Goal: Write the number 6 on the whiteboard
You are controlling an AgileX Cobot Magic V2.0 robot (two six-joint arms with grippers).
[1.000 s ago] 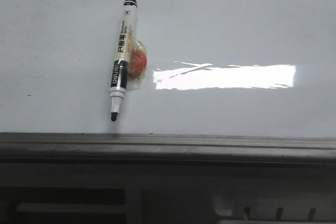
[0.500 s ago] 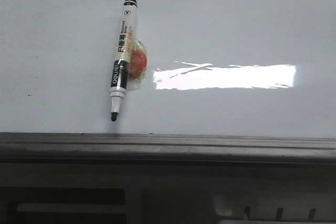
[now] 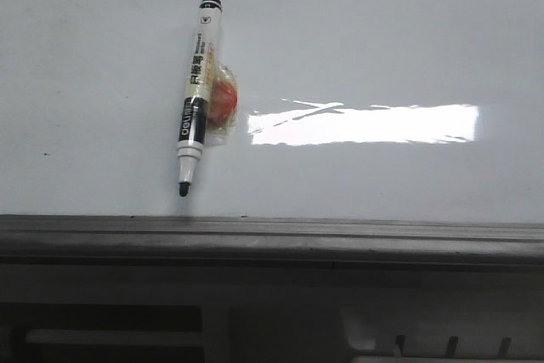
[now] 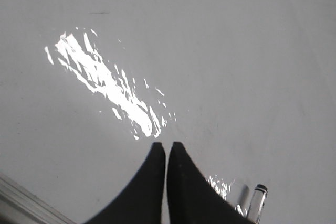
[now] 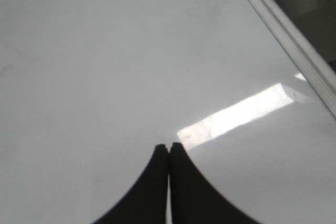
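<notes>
Running along the near side is the grey frame (image 3: 272,235) of the whiteboard (image 3: 382,31). Beyond the frame lies an uncapped marker (image 3: 195,96), tip toward it, an orange wrapped lump (image 3: 224,99) touching its right side. Both the left end effector (image 4: 166,150) and the right end effector (image 5: 168,150) hover over the whiteboard, fingers pressed together, holding nothing. No number 6 shows.

I'm reading "deli" on the marker (image 3: 195,99) barrel's black band — its other print is staying illegible.
</notes>
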